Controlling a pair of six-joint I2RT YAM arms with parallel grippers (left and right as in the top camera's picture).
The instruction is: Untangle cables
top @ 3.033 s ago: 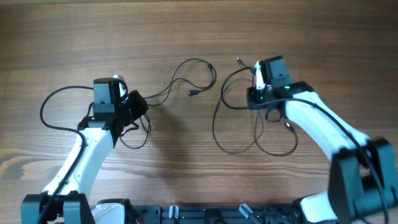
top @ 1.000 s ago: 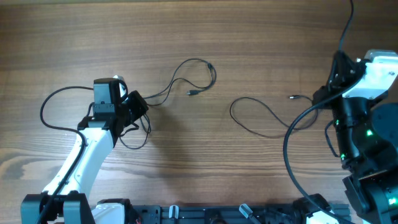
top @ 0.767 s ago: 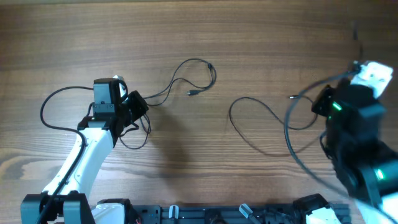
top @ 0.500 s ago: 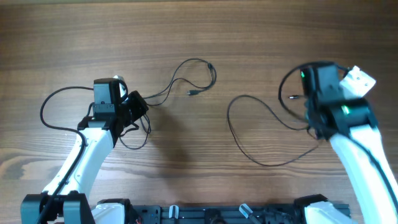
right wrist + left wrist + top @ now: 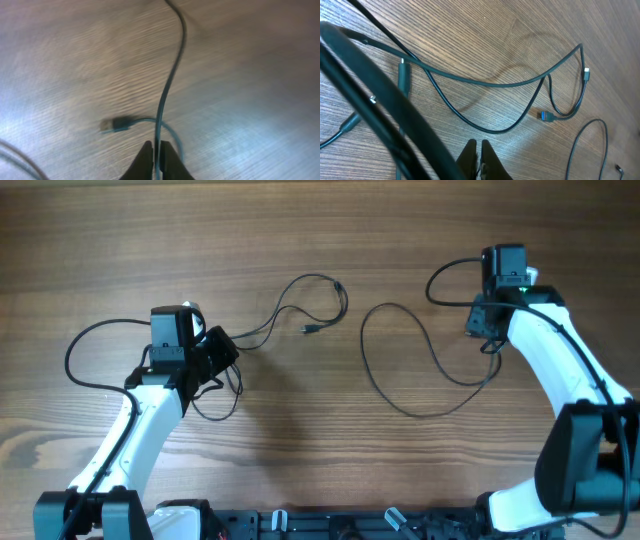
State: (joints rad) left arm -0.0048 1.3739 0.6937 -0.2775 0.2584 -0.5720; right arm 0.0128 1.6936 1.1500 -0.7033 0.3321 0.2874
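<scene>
Bending low from the near edge of the counter [image 5: 320,220], the left arm slants toward the small plug [image 5: 310,330] at the middle, its gripper [image 5: 222,350] lying well to the left of that plug. Its jaws are pressed together in the left wrist view [image 5: 478,155], though whether any cord sits between them cannot be told. The left cable [image 5: 315,277] runs from that gripper in a tall arc beyond the plug, then curls back to end in it (the plug shows bright-tipped in the wrist view [image 5: 546,116]).

The right arm reaches up the far right side, elbow near the counter's right edge, with its gripper [image 5: 482,332] well to the right of the plug. Those jaws are pinched on the right cable [image 5: 172,75], which rises straight from between them in the blurred wrist view [image 5: 156,152]. That cable sags into a wide loop [image 5: 415,414] right of the plug and nearer the robot.

A strip of bare wood separates the plug from the loop, so the two cables lie apart.
</scene>
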